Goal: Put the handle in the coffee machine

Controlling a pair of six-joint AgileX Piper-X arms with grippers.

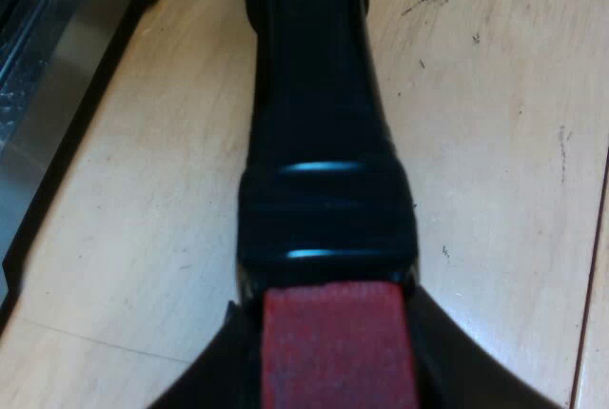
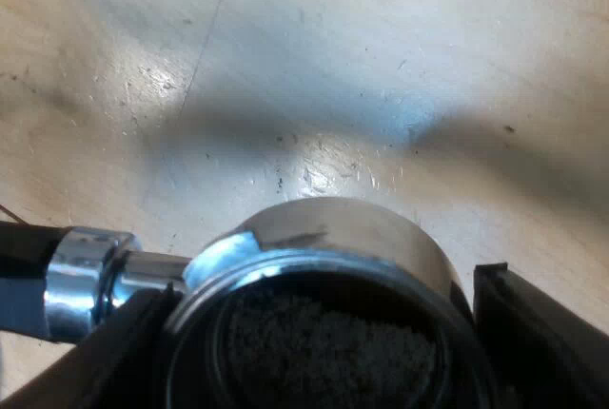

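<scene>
The metal holder's dark handle [image 1: 314, 124] runs away from the left wrist camera over the wooden table. Its red end [image 1: 338, 352] sits between the black fingers of my left gripper [image 1: 338, 333], which is shut on it. In the right wrist view the holder's round metal basket [image 2: 333, 228] is filled with dark ground coffee [image 2: 324, 342]. Its shiny neck [image 2: 86, 276] leads off toward the handle. My right gripper [image 2: 324, 361] has one black finger [image 2: 542, 342] on each side of the basket, pressed close against it. The basket casts a shadow on the table below.
The metal and black base of the espresso machine [image 1: 48, 95] lies beside the handle along the light wooden table [image 1: 495, 143]. Bare scratched tabletop [image 2: 314, 67] stretches beyond the basket.
</scene>
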